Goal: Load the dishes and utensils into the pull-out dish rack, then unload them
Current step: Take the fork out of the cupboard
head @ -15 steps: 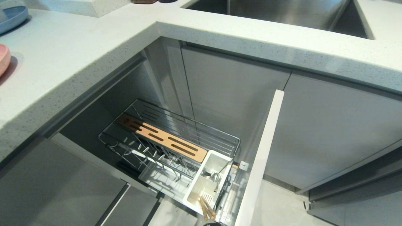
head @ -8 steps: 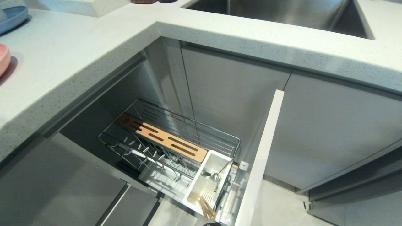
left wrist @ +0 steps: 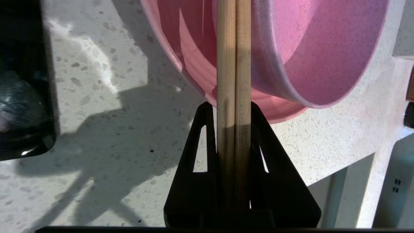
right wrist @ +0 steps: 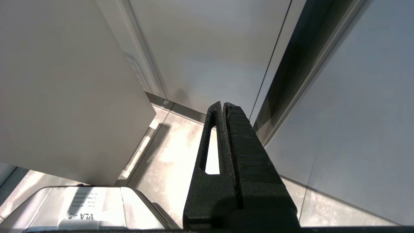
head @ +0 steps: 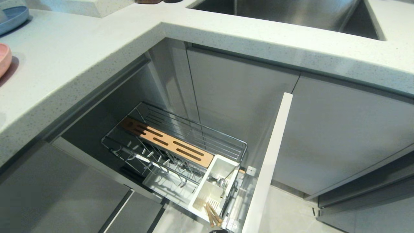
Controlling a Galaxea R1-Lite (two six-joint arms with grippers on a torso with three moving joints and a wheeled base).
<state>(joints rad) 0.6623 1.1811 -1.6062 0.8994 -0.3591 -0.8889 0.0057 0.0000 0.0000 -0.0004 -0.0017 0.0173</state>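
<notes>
Head view: the pull-out dish rack (head: 174,152) stands drawn out below the counter (head: 97,58); a pair of chopsticks (head: 212,214) lies in the white utensil caddy (head: 212,191) at its near right end. At the far left edge the pink bowl (head: 4,60) has shifted slightly since a second ago, suggesting work there, out of frame. Left wrist view: the left gripper (left wrist: 233,113) is closed on two upright wooden chopsticks (left wrist: 233,64), the bowl just beyond them over the counter. Right wrist view: the right gripper (right wrist: 224,106), closed and empty, hangs parked over the floor (right wrist: 168,161).
</notes>
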